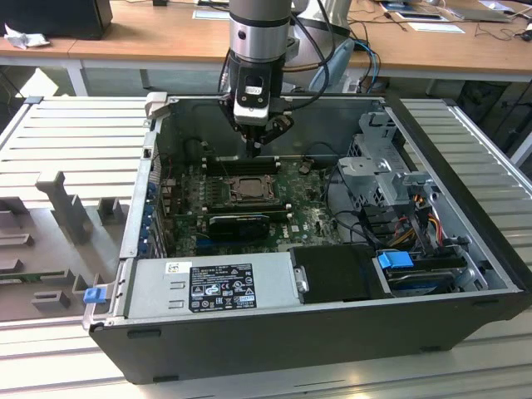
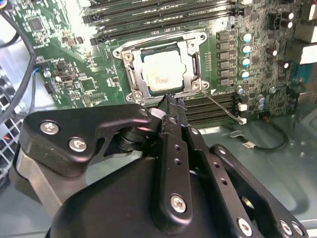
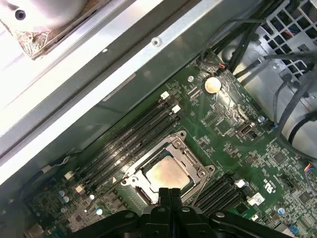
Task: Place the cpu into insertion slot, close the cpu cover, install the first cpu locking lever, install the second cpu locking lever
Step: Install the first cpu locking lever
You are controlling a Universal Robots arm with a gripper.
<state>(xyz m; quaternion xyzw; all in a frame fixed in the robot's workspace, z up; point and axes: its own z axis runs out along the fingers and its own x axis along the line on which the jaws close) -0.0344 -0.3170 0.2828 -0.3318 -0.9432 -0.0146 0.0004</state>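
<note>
The cpu (image 2: 163,69) lies flat in the insertion slot (image 2: 122,49) on the green motherboard, its silver top showing through the window of the cpu cover (image 2: 191,63), which lies down over it. A thin wire lever (image 2: 225,108) sticks out sideways from one corner of the socket. My gripper (image 2: 171,101) hangs above the socket's far side, fingers pressed together with nothing between them. In the exterior view the gripper (image 1: 253,150) stands over the far side of the socket (image 1: 247,189). The first wrist view has the shut fingertips (image 3: 166,194) at the chip's (image 3: 167,173) edge.
The open computer case (image 1: 274,332) encloses the board. Long black memory slots (image 2: 163,17) run on both sides of the socket. A power supply (image 1: 212,287) sits at the front, and a drive cage (image 1: 382,166) with cables on the exterior view's right.
</note>
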